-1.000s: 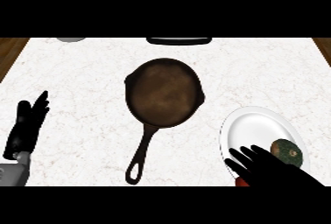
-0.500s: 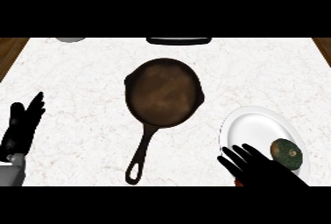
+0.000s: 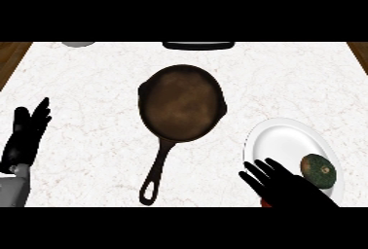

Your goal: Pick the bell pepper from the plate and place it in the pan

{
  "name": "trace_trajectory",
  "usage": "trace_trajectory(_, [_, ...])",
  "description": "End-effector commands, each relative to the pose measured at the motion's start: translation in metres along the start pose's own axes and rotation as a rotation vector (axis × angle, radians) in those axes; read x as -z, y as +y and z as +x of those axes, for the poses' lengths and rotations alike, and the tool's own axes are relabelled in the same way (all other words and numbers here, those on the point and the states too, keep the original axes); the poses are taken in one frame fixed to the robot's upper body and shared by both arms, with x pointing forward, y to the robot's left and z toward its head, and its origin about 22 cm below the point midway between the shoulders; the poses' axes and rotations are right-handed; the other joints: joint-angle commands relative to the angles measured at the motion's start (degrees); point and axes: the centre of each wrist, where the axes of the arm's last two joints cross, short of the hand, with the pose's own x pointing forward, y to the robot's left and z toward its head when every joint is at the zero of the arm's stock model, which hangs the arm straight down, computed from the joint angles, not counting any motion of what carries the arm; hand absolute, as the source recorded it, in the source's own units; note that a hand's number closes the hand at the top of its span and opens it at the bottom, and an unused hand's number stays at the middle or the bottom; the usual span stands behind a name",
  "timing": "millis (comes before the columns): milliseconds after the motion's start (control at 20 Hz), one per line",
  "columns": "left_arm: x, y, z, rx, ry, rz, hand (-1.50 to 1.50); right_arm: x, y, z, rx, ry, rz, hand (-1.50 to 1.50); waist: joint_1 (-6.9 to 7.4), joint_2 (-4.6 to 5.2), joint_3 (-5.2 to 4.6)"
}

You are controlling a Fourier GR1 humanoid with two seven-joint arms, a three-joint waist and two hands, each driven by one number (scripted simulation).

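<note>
Nearer hand: right hand (image 3: 291, 187), fingers spread, grasping nothing.
Bell pepper (image 3: 318, 170): beneath it, on plate (image 3: 277, 141).
Left hand (image 3: 25, 138): resting, fingers straight, far side.

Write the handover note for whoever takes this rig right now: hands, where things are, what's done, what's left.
Left hand: open, fingers up, resting near the counter's left edge, holding nothing.
Right hand: open, fingers spread, at the lower left rim of the plate, holding nothing.
Bell pepper: red, on the plate's lower left part, partly hidden under the right hand, not gripped.
Pan: mid-counter, nothing in it, handle pointing toward the robot and slightly left.
Done: right hand brought to the plate.
Left: close the right hand on the pepper, lift it, carry it left to the pan, release it inside.
</note>
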Motion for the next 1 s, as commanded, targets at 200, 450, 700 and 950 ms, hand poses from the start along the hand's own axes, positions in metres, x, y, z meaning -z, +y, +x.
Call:
trace_trajectory(200, [-0.010,-0.011,-0.016,0.004,-0.002,0.011,0.00,0.003,0.021,0.006,0.002,0.024,0.028,-1.50,-0.01,-0.05,-0.02])
trace_trajectory(450, [0.002,0.006,-0.007,-0.011,-0.009,-0.006,0.00,0.029,0.034,0.005,-0.033,0.054,0.044,-1.50,0.04,0.02,-0.02])
trace_trajectory(700, [0.007,-0.001,-0.005,-0.013,0.003,-0.013,0.00,0.030,0.025,-0.011,-0.095,-0.014,0.019,1.50,-0.09,0.04,-0.02])
trace_trajectory(950, [-0.009,-0.003,0.000,-0.003,0.008,-0.001,0.00,0.031,0.022,-0.024,-0.145,-0.003,-0.084,1.50,0.10,-0.04,0.00])
